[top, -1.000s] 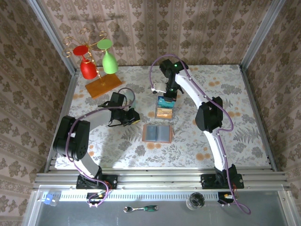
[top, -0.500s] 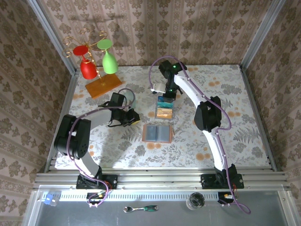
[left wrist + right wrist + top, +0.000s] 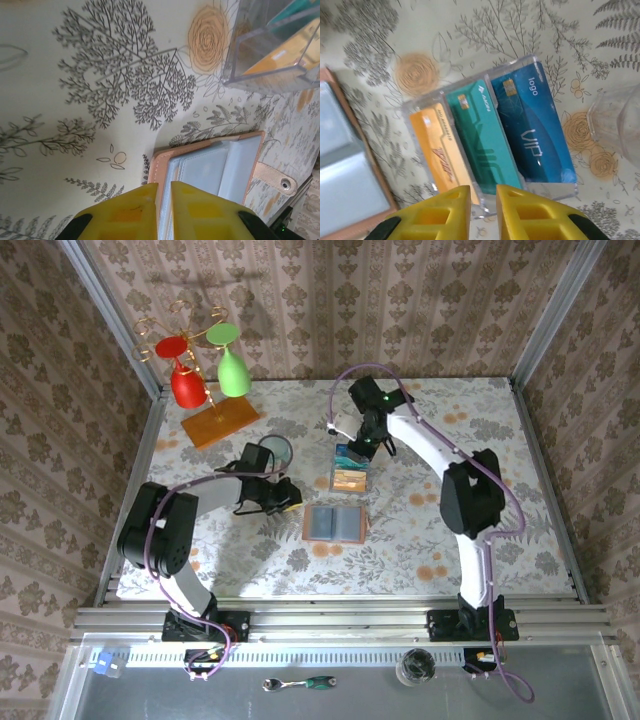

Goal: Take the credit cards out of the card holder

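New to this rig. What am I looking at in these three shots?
A left arm and a right arm, bolted at a table's near edge. The wide picture looks down from above and behind; the other two come from wrist cameras, so the yellow tips are each arm's own jaws. On the table: an open card holder, a clear box with three cards (orange, teal, blue), and a rack holding a red glass and a green glass. The left jaws, nearly shut, sit at the holder's edge; the right jaws, slightly apart, hover over the box. Neither pair holds anything.
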Robot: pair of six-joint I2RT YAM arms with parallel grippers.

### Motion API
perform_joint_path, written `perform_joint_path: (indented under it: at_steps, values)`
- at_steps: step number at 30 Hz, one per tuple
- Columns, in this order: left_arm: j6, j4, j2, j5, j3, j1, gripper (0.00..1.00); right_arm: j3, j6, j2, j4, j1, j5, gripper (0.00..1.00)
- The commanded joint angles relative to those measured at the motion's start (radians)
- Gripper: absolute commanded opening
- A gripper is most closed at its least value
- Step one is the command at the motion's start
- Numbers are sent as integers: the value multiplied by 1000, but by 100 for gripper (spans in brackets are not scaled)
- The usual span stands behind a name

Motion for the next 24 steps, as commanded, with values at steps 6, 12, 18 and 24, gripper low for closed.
perform_joint_path:
  at_steps: [6,12,18,24]
  values:
    - [-18,45,32,29,-28,-56,13,-309,460,-206,349,48,-106,21]
    - [-29,55,35,19,-59,-70,10,-461,680,-299,454,94,-106,21]
    - [-37,59,30,18,-85,-77,9,-560,867,-353,510,133,-83,16]
    - [-50,68,2,16,-107,-77,9,-629,1041,-384,553,157,-107,13]
